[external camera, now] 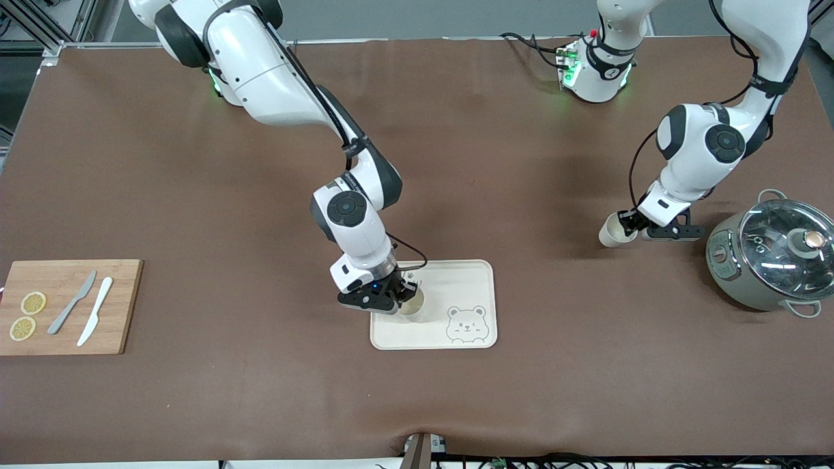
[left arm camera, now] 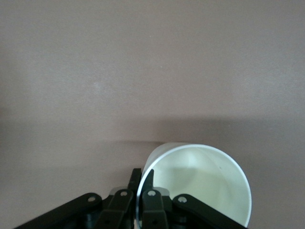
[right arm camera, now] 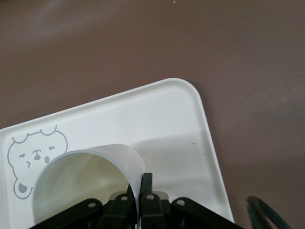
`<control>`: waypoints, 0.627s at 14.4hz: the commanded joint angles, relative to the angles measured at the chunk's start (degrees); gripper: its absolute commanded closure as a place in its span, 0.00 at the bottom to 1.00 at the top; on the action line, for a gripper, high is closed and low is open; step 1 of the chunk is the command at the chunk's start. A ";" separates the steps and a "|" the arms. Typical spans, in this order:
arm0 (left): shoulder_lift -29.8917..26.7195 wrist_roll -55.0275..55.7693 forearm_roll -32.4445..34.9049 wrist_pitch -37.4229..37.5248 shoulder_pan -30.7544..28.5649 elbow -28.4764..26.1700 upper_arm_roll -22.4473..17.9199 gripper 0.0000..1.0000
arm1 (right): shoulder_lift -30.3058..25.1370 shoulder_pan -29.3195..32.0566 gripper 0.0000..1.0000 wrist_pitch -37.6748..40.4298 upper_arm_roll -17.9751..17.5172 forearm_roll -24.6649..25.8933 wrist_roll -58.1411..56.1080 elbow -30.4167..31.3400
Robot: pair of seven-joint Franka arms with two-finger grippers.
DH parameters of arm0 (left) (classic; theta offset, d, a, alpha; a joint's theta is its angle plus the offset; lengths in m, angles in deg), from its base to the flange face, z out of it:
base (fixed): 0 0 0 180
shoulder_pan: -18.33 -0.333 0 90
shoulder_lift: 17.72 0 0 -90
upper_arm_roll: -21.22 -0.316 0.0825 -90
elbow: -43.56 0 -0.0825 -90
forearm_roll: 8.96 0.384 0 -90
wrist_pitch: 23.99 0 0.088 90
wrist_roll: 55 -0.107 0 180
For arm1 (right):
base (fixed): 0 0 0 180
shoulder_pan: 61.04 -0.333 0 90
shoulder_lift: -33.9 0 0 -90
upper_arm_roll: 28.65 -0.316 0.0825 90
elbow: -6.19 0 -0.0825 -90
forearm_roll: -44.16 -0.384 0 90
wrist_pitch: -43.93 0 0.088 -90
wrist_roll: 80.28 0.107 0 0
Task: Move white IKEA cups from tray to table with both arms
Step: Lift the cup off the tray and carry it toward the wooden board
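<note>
Both end effectors, left (external camera: 627, 225) and right (external camera: 399, 294), pinch cup rims.

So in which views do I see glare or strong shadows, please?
Front view: bright glare streaks on the pot's glass lid, and a soft shadow on the table under the right arm. Left wrist view: a dark shadow band above the cup. Right wrist view: the other cup shades the tray.

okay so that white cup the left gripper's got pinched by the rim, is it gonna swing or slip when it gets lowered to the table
Probably somewhat. The left gripper pinches only one wall of the white cup, which already hangs tilted over the table, so it could pivot. Its smooth surface looks slippery. It seems thin and light, so a slow lowering to the table should hold.
</note>
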 commanded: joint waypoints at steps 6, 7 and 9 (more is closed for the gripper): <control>2.32 -1.57 -0.93 -3.01 -1.07 0.08 0.88 1.00 | -19.56 10.87 1.00 29.86 -1.02 -3.63 -17.22 1.51; 2.32 -1.66 -0.93 -3.10 -1.07 0.17 0.88 1.00 | -22.12 12.89 1.00 33.73 -0.93 -3.63 -19.87 1.86; 2.41 -2.70 -0.32 -3.10 -1.07 0.34 0.80 0.01 | -27.48 16.67 1.00 40.42 -0.85 -3.54 -24.45 3.61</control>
